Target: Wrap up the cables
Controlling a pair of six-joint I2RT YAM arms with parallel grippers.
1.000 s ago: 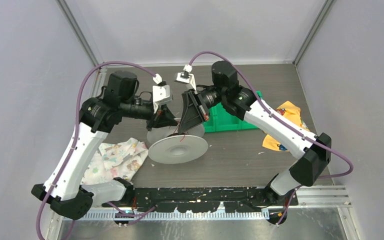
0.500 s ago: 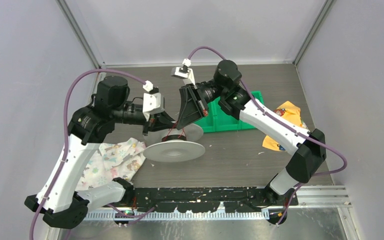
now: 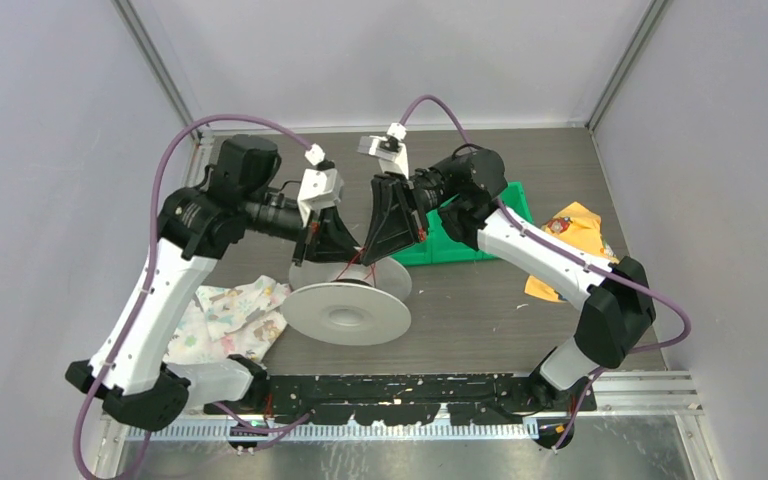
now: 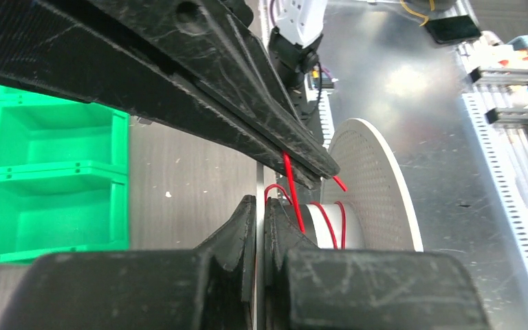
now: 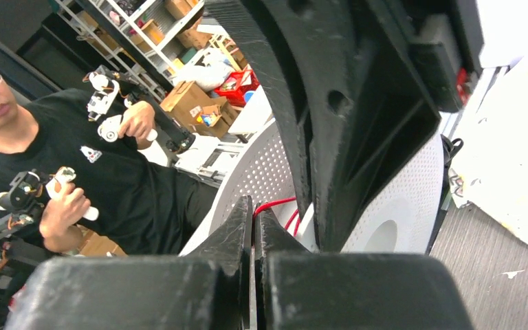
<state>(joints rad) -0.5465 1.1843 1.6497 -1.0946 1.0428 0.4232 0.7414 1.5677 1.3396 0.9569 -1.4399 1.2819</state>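
Note:
A white perforated spool (image 3: 345,312) hangs tilted over the table's middle. My left gripper (image 3: 328,250) is shut on the thin edge of one spool flange (image 4: 259,185), as the left wrist view (image 4: 260,204) shows. The cable (image 3: 356,262) is a very thin red wire; a few turns lie round the spool core (image 4: 330,223). My right gripper (image 3: 388,240) is shut on the red cable (image 5: 275,203) right at its tips (image 5: 252,207), close beside the left gripper. In the left wrist view its fingers (image 4: 247,103) cross above and pinch the cable (image 4: 289,172).
A green two-part bin (image 3: 460,238) stands behind the spool, also in the left wrist view (image 4: 48,179). A patterned cloth (image 3: 230,318) lies at the left and a yellow cloth (image 3: 572,240) at the right. A person (image 5: 55,158) shows in the right wrist view.
Both grippers moved left and then back right and up, carrying the spool and the cable. The spool now hangs higher and more tilted. Both grips stayed shut.

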